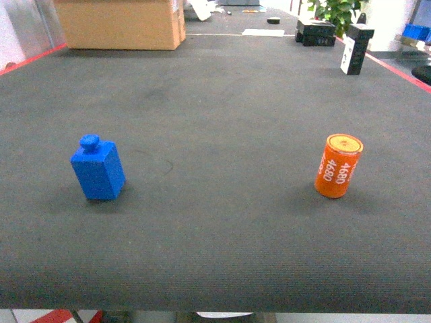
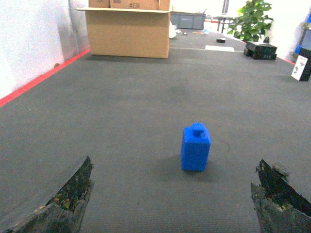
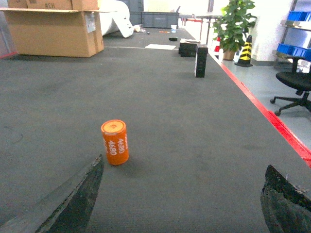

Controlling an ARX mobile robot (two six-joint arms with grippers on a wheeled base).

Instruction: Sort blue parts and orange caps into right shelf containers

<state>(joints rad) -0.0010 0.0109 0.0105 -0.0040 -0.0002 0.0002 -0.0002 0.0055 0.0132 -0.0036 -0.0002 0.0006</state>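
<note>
A blue part, a small block with a round knob on top, stands on the dark grey mat at the left. In the left wrist view the blue part is a short way ahead of my left gripper, which is open and holds nothing. An orange cap, a cylinder marked 4680, stands at the right. My right gripper is open and empty, with the orange cap ahead, just beyond its left finger. Blue shelf containers show far to the right. Neither gripper shows in the head view.
A large cardboard box stands at the far left of the mat. Black boxes and a black-and-white carton stand at the far right. A red line marks the mat's right edge, with an office chair beyond it.
</note>
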